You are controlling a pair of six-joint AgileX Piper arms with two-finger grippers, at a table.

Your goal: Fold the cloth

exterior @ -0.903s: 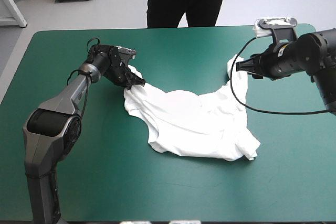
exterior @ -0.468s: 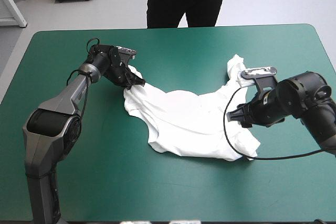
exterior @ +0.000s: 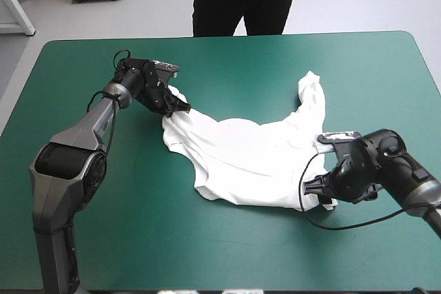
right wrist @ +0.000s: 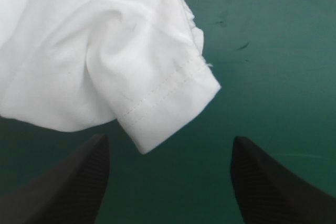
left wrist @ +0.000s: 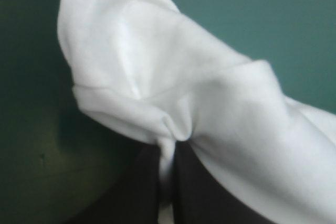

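Note:
The white T-shirt (exterior: 241, 156) lies loosely spread and rumpled across the middle of the teal-green cover, with one strip reaching toward the far right. My left gripper (exterior: 178, 107) holds its far left corner. In the left wrist view, that gripper (left wrist: 167, 187) is shut on a bunched fold of T-shirt (left wrist: 173, 87). My right gripper (exterior: 309, 189) sits low at the shirt's near right corner. In the right wrist view, it (right wrist: 168, 182) stands open, and a stitched sleeve hem (right wrist: 173, 103) lies just ahead of its black fingers, not between them.
Only the teal-green cover (exterior: 138, 239) lies around the shirt. The table's near edge (exterior: 275, 288) is some way behind my right gripper, and the right edge (exterior: 433, 77) is beyond my right arm.
My right arm has swung from the shirt's far right tip toward the near side, down to the near right sleeve. The left gripper and its hold are unchanged.

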